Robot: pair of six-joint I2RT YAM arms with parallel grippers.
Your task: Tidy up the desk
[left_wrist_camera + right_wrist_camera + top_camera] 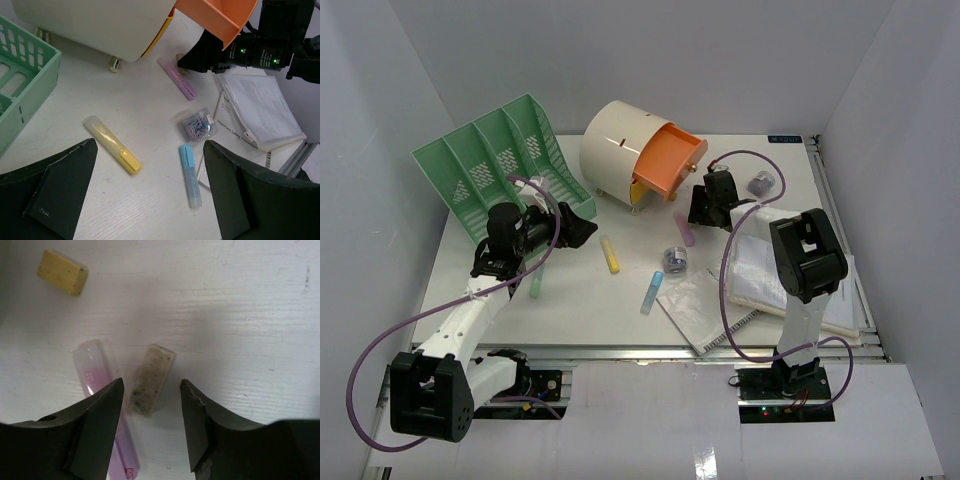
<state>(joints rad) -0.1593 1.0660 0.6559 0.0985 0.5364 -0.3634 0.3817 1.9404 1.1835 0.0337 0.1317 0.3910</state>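
Note:
The white desk (590, 310) carries scattered stationery. My right gripper (152, 386) is open, low over the desk, its jaws on either side of a dirty beige eraser (152, 375) without touching it. A purple highlighter (95, 370) lies beside the eraser, partly under the left finger. In the top view the right gripper (698, 212) sits just in front of the orange drawer. My left gripper (150, 146) is open and empty above the desk, with a yellow highlighter (112, 151) and a blue highlighter (190, 176) below it. It shows by the green rack in the top view (582, 228).
A green file rack (500, 165) stands at back left. A cream drum unit (615, 150) has its orange drawer (668, 160) pulled open. A paper-clip box (675, 258), a small pot (761, 183), a yellow eraser (62, 272), a pale green highlighter (535, 285), booklets (765, 265) and a plastic sleeve (692, 305) lie about.

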